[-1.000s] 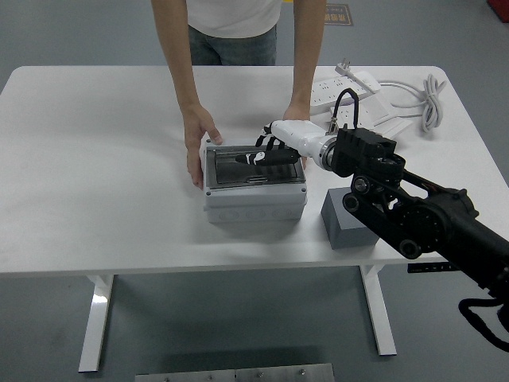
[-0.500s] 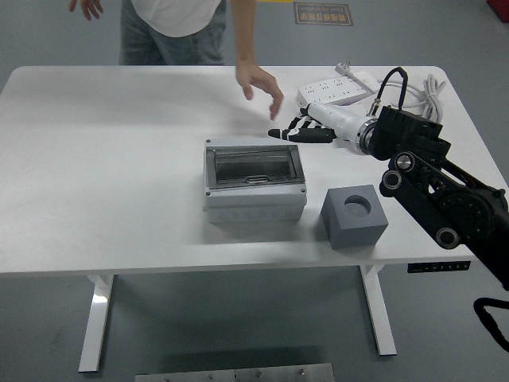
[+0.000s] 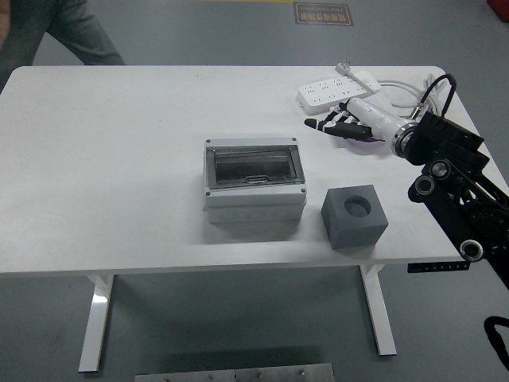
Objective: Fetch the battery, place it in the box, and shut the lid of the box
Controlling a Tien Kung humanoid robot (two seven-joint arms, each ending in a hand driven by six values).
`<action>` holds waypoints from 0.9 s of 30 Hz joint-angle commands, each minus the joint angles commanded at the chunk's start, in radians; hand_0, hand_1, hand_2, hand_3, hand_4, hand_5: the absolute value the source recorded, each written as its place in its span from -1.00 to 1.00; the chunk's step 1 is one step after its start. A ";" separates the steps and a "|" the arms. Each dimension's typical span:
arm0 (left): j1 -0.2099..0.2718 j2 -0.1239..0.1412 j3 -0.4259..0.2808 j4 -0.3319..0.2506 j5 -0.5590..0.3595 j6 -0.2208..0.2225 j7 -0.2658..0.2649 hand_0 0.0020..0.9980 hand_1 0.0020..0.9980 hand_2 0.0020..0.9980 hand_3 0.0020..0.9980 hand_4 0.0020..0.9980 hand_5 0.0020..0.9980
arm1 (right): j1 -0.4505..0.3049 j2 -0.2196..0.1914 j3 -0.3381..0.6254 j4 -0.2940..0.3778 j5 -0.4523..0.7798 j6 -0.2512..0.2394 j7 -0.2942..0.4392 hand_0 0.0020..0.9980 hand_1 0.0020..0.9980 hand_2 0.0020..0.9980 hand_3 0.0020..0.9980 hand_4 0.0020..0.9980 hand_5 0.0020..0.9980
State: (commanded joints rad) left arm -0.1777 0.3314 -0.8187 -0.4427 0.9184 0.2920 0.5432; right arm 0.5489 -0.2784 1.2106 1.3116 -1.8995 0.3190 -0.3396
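Pulled back from the box (image 3: pixel 254 185) since a second ago, the right robot hand (image 3: pixel 340 127) now hangs over the desk (image 3: pixel 111 167) to the box's far right, just in front of a white power strip (image 3: pixel 338 89). Its black-tipped fingers (image 3: pixel 318 125) lie stretched out flat and slightly spread, pointing left, and hold nothing. The black right arm runs back from its white wrist toward the picture's lower right corner. No left arm shows.

At the desk's middle, the grey box sits with its clear lid lying flat across the top. Something dark shows through the lid, but whether it is the battery cannot be told from this view. To the box's right, near but not touching, stands a dark grey block (image 3: pixel 355 216) with a round hollow in its top face; the hollow looks empty.

The person who steadied the box with both hands a second ago has stepped away; only trouser legs and part of a bare arm remain at the top left, beyond the desk's far edge. A coiled white cable (image 3: pixel 433 87) lies at the far right corner beside the power strip.
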 joint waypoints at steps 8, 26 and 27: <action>0.002 -0.004 0.002 0.001 -0.003 0.001 -0.002 0.23 0.40 0.20 0.16 0.19 -1.00 | -0.091 -0.006 0.094 0.020 0.025 -0.142 0.124 -0.10 0.06 0.32 0.43 0.95 1.00; 0.007 -0.016 0.014 0.003 -0.020 0.004 -0.012 0.23 0.40 0.20 0.17 0.19 -1.00 | -0.292 0.062 0.117 -0.107 0.569 -0.566 0.695 -0.16 -0.04 0.13 0.24 0.54 0.12; 0.007 -0.017 0.015 0.003 -0.023 0.005 -0.013 0.23 0.40 0.20 0.17 0.19 -1.00 | -0.306 0.063 0.120 -0.099 0.605 -0.571 0.727 -0.16 -0.04 0.13 0.24 0.54 0.12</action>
State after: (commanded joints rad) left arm -0.1711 0.3143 -0.8033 -0.4397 0.8956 0.2967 0.5298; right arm 0.2426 -0.2159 1.3311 1.2123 -1.2943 -0.2517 0.3872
